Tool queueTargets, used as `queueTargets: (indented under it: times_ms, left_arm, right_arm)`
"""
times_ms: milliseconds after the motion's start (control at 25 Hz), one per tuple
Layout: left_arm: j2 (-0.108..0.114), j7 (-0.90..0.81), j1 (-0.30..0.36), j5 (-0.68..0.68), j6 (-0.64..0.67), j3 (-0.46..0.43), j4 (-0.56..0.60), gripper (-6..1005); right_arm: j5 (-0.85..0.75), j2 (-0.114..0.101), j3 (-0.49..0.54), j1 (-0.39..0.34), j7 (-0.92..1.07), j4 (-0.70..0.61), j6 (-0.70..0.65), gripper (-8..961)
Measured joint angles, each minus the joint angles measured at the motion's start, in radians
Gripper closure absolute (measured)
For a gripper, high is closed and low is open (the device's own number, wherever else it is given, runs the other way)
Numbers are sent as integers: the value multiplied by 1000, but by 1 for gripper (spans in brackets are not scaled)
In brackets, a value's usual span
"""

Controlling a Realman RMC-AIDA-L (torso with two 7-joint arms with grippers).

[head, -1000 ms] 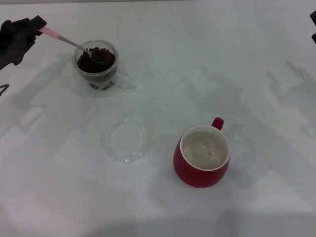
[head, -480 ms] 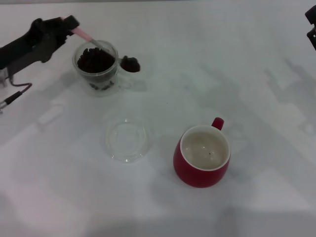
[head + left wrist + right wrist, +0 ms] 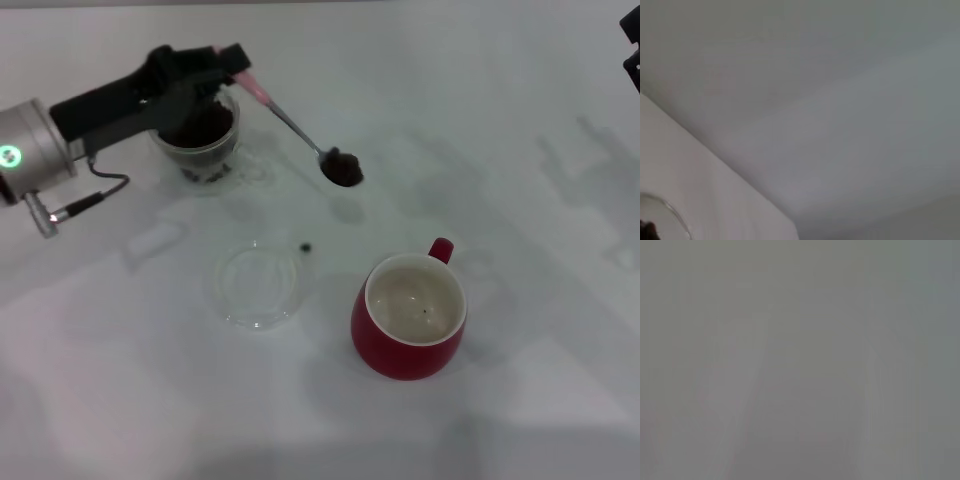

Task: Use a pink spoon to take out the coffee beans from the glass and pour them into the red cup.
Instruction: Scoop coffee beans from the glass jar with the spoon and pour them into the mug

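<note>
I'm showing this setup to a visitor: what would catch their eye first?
The left gripper holds the pink spoon heaped with coffee beans in mid-air, between the glass and the red cup. One stray bean lies by the clear glass dish.

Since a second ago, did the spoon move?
Yes. The pink spoon, loaded with coffee beans, left the glass and moved toward the red cup.
</note>
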Motion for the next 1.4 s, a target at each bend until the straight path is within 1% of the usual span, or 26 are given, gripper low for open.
queueTargets:
  times_ms: [120, 240, 360, 560, 680, 920, 1000, 1120, 1200, 1240, 1400]
  left_arm:
    - [-8, 0, -14, 4, 6, 39, 2, 871]
    - [-14, 0, -33, 4, 20, 103, 8, 872]
    - [-16, 7, -44, 6, 26, 140, 10, 872]
    - [-19, 32, -72, 31, 27, 192, 12, 872]
    - [-21, 50, -86, 54, 28, 207, 19, 872]
    - [-41, 71, -84, 144, 28, 214, 144, 872]
    - [-43, 84, -83, 156, 29, 231, 177, 872]
    - [-44, 117, -84, 157, 29, 282, 233, 872]
    - [-46, 136, -81, 157, 29, 311, 276, 872]
    - [-47, 152, -78, 156, 29, 330, 317, 872]
    - [-48, 162, -77, 156, 28, 348, 361, 871]
  right_arm:
    - [1, 0, 1, 1, -1, 0, 0, 346]
    - [2, 0, 1, 1, -2, 1, 0, 346]
    - [2, 0, 2, 0, -2, 6, 1, 346]
    - [-1, 0, -1, -7, -2, 11, 1, 345]
    - [-2, 0, -3, -10, -2, 15, 2, 345]
    - [-3, 0, -2, -12, -2, 23, 2, 345]
    - [-3, 0, -1, -12, -2, 23, 2, 345]
    - [-3, 0, 2, -12, -2, 23, 2, 345]
    - [-3, 0, 2, -12, -2, 23, 2, 345]
    - [-2, 0, 2, -12, -2, 22, 2, 345]
    - [1, -1, 4, -13, -2, 22, 2, 345]
